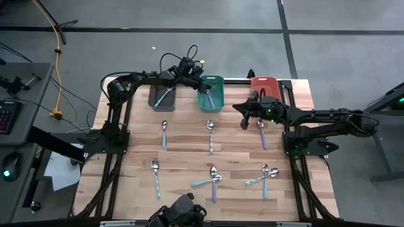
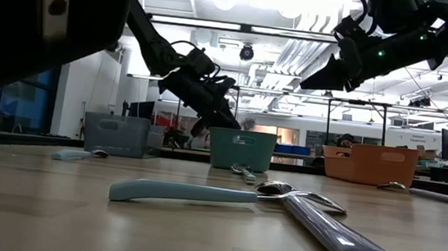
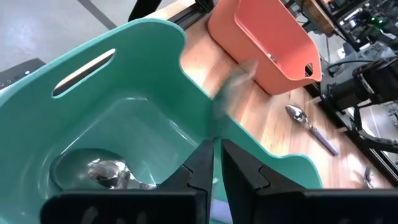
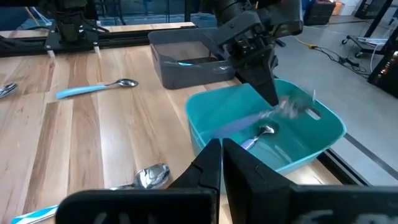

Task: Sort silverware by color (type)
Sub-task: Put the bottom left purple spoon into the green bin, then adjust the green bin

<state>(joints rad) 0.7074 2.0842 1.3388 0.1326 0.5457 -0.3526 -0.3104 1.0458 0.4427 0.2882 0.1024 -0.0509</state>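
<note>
My left gripper (image 3: 217, 152) hangs over the teal bin (image 1: 213, 101), its fingers a narrow gap apart. A blurred spoon (image 4: 289, 109) shows right at its tip (image 4: 272, 99), above another spoon (image 4: 262, 132) that lies on the bin's floor. My right gripper (image 1: 245, 120) is shut and holds nothing; it hovers above the table between the teal bin and the orange bin (image 1: 265, 83), beside a lilac-handled spoon (image 1: 261, 132). The dark grey bin (image 1: 161, 98) holds a light-blue spoon (image 4: 183, 61). Several more spoons lie flat on the table, two pairs crossed (image 1: 213, 180) (image 1: 267, 174). My left gripper comes at the teal bin from above, slanting down, with the blurred spoon (image 3: 233, 87) just past its fingertips. I cannot tell whether the fingers touch that spoon.
The three bins stand in a row at the table's far edge. Single spoons lie at mid-table (image 1: 164, 133) (image 1: 210, 135) and toward the near left (image 1: 155, 176). Bare wood shows between them. The arm bases and frame rails flank the table's left and right sides.
</note>
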